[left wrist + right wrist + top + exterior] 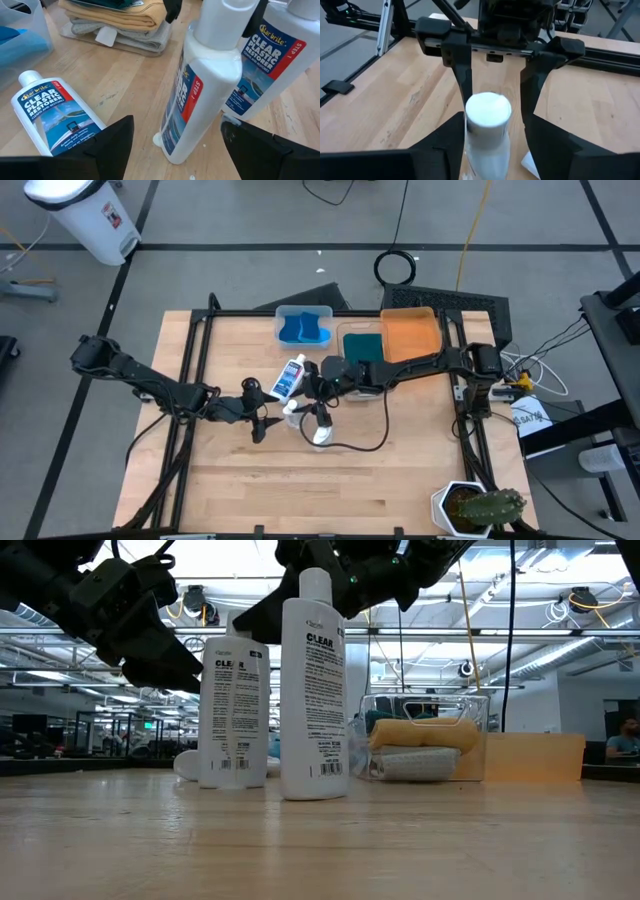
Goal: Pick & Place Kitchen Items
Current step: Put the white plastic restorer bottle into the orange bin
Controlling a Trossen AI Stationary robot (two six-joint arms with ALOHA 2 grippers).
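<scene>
Three white bottles with blue labels are on the table. One lies on its side (288, 377) (52, 117). Two stand on their bases: a near one (320, 432) (315, 690) (265, 65) and a far one (292, 412) (235, 710) (195, 85). My left gripper (268, 420) (177, 127) is open, its fingers on either side of the far bottle's upper body without touching. My right gripper (300, 402) (492, 125) stands open and narrow around that bottle's white cap (487, 112). Folded yellow and grey cloths (120, 20) lie in a clear bin (425, 745). My right gripper's fingers (455, 142) come nearly level from the table's right, one on each side of the far bottle's neck under the cap. A narrow gap shows beside one finger; whether the other touches the neck, I cannot tell. The bottle stands upright on the table.
A clear bin with blue cloth (303, 327), a bin with a green cloth (362, 345) and an orange tray (410, 335) stand at the far side. A potted cactus (480, 505) is at the near right corner. A black cable (370, 442) loops over the table's middle.
</scene>
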